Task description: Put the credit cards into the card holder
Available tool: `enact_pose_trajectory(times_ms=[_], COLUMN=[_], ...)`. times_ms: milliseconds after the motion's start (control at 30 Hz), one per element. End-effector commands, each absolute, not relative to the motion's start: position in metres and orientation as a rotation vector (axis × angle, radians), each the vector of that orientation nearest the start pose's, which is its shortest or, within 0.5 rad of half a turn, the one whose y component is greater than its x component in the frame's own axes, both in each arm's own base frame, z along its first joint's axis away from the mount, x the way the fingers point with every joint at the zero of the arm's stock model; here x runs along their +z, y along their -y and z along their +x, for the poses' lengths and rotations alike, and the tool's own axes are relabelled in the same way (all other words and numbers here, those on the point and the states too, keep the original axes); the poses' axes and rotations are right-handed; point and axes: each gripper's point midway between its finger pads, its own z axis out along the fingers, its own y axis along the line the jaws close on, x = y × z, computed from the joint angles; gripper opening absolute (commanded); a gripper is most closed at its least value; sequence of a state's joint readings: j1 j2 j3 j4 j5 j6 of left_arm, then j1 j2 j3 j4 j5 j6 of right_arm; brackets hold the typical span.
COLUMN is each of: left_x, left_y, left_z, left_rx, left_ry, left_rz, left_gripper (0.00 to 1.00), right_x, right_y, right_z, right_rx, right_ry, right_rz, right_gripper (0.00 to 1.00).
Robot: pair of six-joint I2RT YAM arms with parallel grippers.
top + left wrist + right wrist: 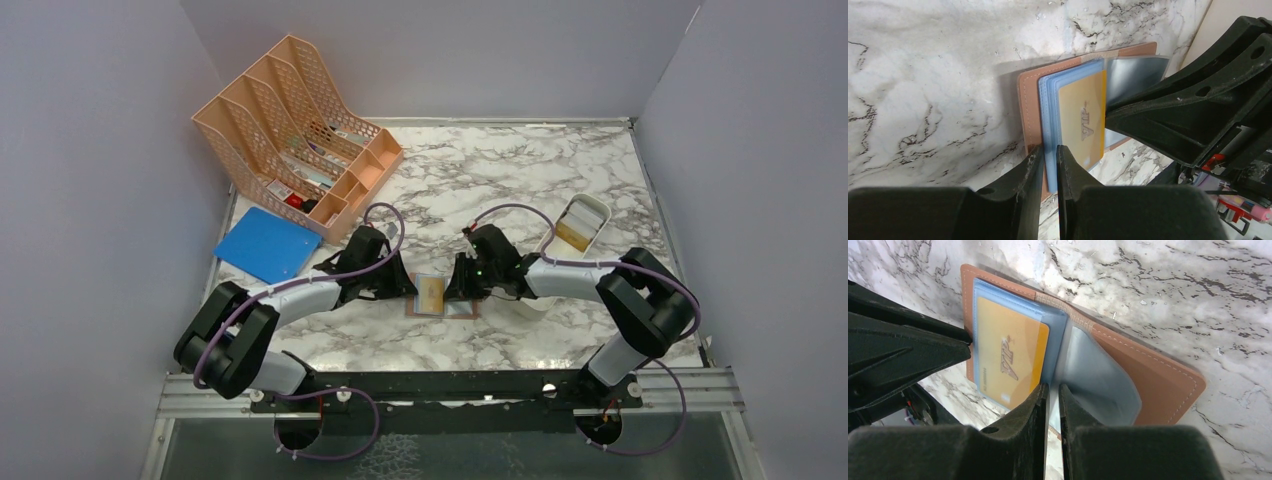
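The pinkish-tan card holder (462,309) lies open on the marble table between my two grippers. A gold credit card (432,294) sits in its light blue slots on the left half. My left gripper (1049,152) is shut on the blue lining edge of the card holder (1028,105), next to the gold card (1083,117). My right gripper (1053,389) is shut on a thin translucent blue sleeve (1098,375) of the card holder (1158,380), just right of the gold card (1008,357). Another yellowish card (572,234) lies in the white tray.
A white oblong tray (590,210) stands to the right, behind the right arm. A peach mesh file organiser (295,130) stands at the back left, with a blue folder (268,244) flat in front of it. Grey walls close in three sides.
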State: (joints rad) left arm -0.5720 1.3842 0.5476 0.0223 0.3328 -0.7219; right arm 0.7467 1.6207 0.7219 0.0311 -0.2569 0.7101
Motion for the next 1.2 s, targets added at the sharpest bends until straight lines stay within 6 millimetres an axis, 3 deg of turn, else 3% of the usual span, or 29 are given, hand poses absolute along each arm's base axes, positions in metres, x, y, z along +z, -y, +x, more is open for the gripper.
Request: enact_pose_trajectory(times_ms=[0, 567, 800, 1000, 1167], left_x=[0.044, 0.034, 0.038, 0.046, 0.045], left_y=[0.246, 0.235, 0.241, 0.239, 0.227], left_z=[0.222, 0.223, 0.222, 0.220, 0.219], left_rx=[-0.976, -0.881, -0.925, -0.918, -0.843], left_ry=[-2.551, -2.583, -2.581, -2.578, -2.579], left_rz=[0.018, -0.002, 0.022, -0.007, -0.022], left_gripper=[0.19, 0.18, 0.19, 0.37, 0.45], right_x=[0.005, -0.001, 0.000, 0.003, -0.004], right_y=[-0.291, -0.287, -0.289, -0.290, -0.287], right_z=[0.213, 0.207, 0.207, 0.208, 0.204], right_rx=[0.852, 0.858, 0.871, 0.876, 0.868], right_ry=[-2.658, -2.672, -2.669, -2.663, -2.678], right_rz=[-0.163, -0.151, -0.152, -0.150, -0.148], right_gripper=[0.18, 0.15, 0.15, 0.15, 0.15])
